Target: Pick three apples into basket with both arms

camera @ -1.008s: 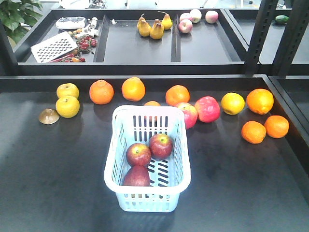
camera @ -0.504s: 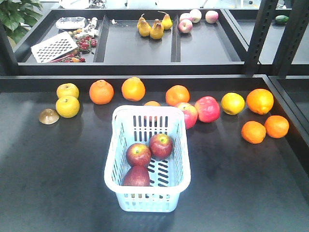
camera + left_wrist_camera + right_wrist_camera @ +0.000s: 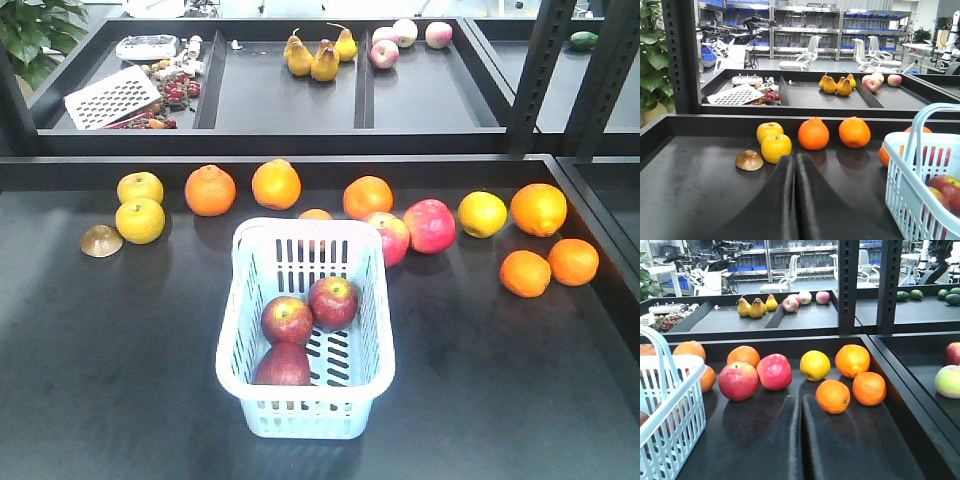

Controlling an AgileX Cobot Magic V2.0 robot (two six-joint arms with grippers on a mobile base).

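Nothing moved since earlier | three apples [image 3: 288,320] in basket [image 3: 305,230] | both end effectors closed, empty | no legible writing

No text, label, brand, number or sign can be read in any of the views.

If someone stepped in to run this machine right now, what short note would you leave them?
Left gripper: fingers shut, empty, low over the table left of the basket.
Right gripper: fingers shut, empty, to the basket's right.
Three dark red apples lie in the basket.
Done: all three apples are in.
Left: apparently nothing; the brighter apples and oranges stay on the table.
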